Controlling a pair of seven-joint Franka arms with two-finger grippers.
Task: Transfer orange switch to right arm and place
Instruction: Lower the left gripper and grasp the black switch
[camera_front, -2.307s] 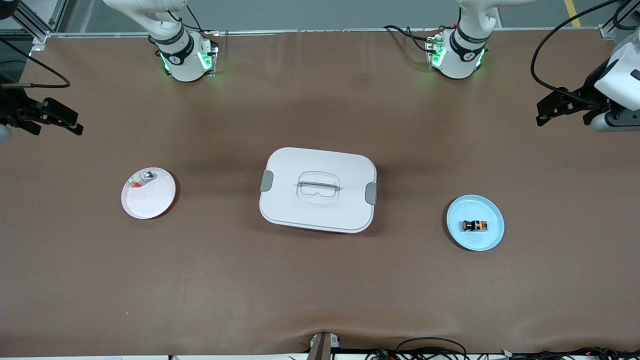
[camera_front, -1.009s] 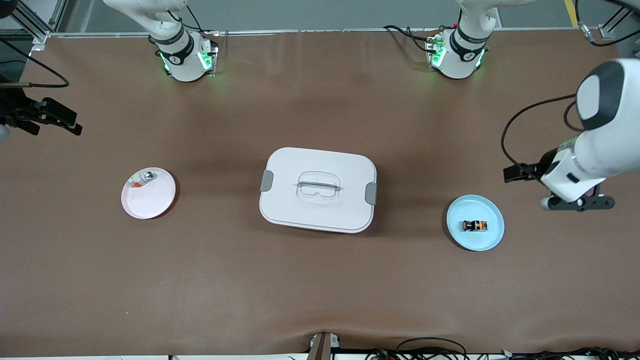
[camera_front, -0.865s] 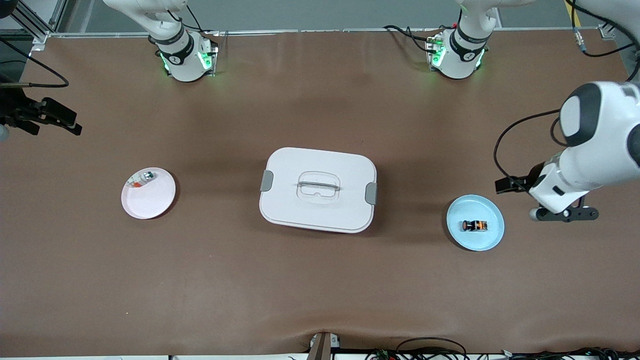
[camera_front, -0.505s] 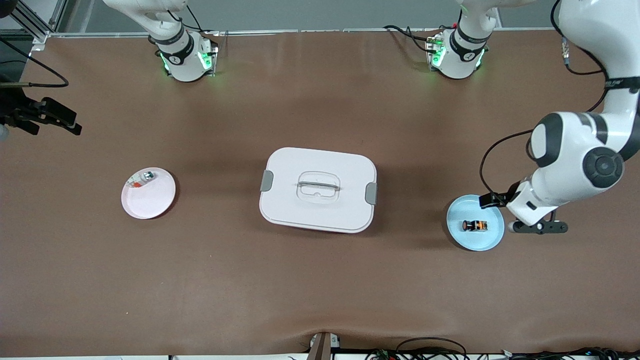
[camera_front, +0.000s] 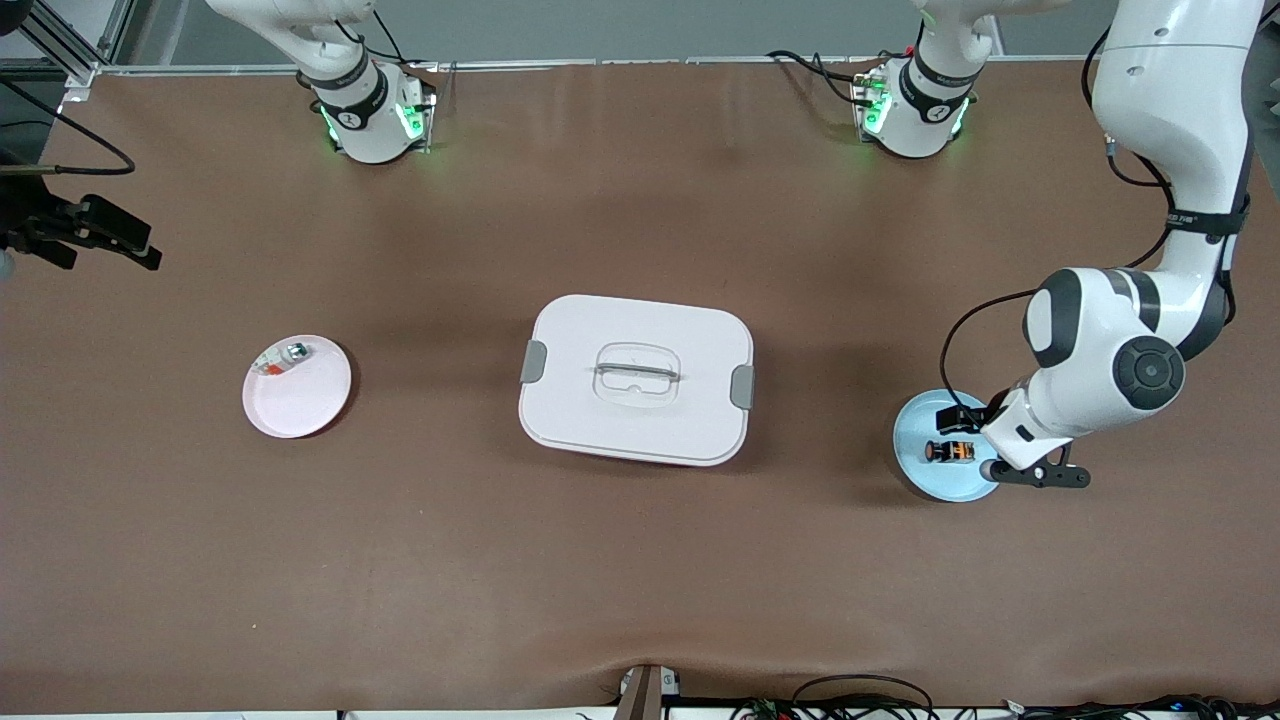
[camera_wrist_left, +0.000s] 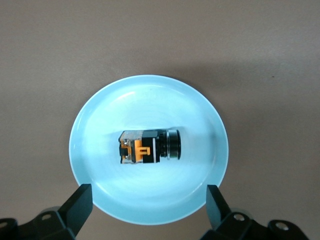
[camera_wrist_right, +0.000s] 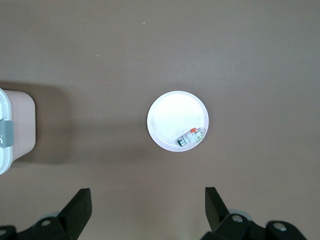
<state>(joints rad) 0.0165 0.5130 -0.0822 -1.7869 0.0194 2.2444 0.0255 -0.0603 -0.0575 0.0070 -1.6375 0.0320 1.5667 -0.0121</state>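
Observation:
The orange switch (camera_front: 950, 451) lies on its side in the middle of a light blue plate (camera_front: 918, 468), toward the left arm's end of the table. In the left wrist view the switch (camera_wrist_left: 147, 147) shows a black body with orange markings on the plate (camera_wrist_left: 150, 97). My left gripper (camera_front: 990, 446) hangs open over the plate's rim beside the switch, and its fingers (camera_wrist_left: 80, 202) stand wide apart and empty. My right gripper (camera_front: 110, 238) waits open and empty at the right arm's end of the table; it also shows in the right wrist view (camera_wrist_right: 146, 200).
A white lidded box (camera_front: 636, 380) with grey clips and a clear handle stands mid-table; its corner shows in the right wrist view (camera_wrist_right: 12, 130). A pale pink plate (camera_front: 300, 400) toward the right arm's end holds a small silver-and-green part (camera_front: 290, 353), also seen from the right wrist (camera_wrist_right: 191, 136).
The left arm has swung in from its end of the table and come down over the blue plate. The switch and the right arm have not moved.

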